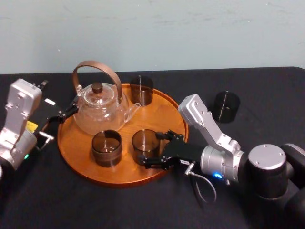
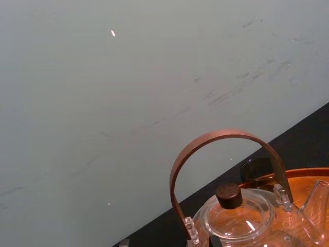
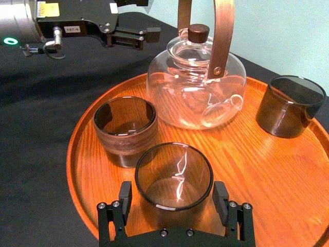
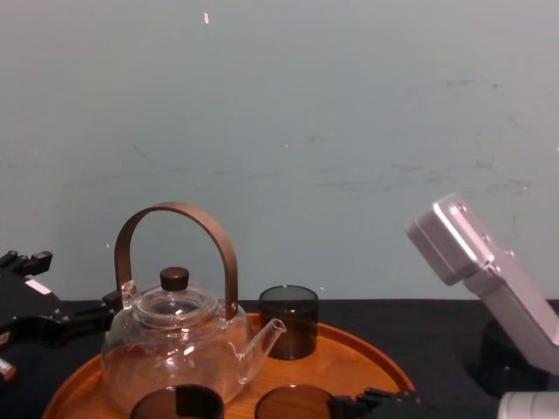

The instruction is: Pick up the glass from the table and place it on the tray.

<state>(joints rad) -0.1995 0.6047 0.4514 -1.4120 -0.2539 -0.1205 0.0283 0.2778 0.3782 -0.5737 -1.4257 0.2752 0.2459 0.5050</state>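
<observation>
The round wooden tray [image 1: 164,102] on the black table [image 1: 267,81] carries a glass teapot [image 1: 98,109] and three dark glasses. My right gripper [image 1: 156,149] reaches over the tray's front right rim. It stands open, a finger close on each side of the front right glass [image 1: 144,142], which rests on the tray [image 3: 288,170]. In the right wrist view this glass [image 3: 174,177] sits between my right gripper's [image 3: 174,198] fingers. A further dark glass [image 1: 226,106] stands on the table to the right of the tray. My left gripper [image 1: 68,110] waits open by the tray's left rim.
Another glass [image 1: 106,147] stands at the tray's front left and one more [image 1: 142,89] at its back, right of the teapot's wooden handle [image 1: 97,69]. A pale wall rises behind the table. Bare black table lies in front of and to the right of the tray.
</observation>
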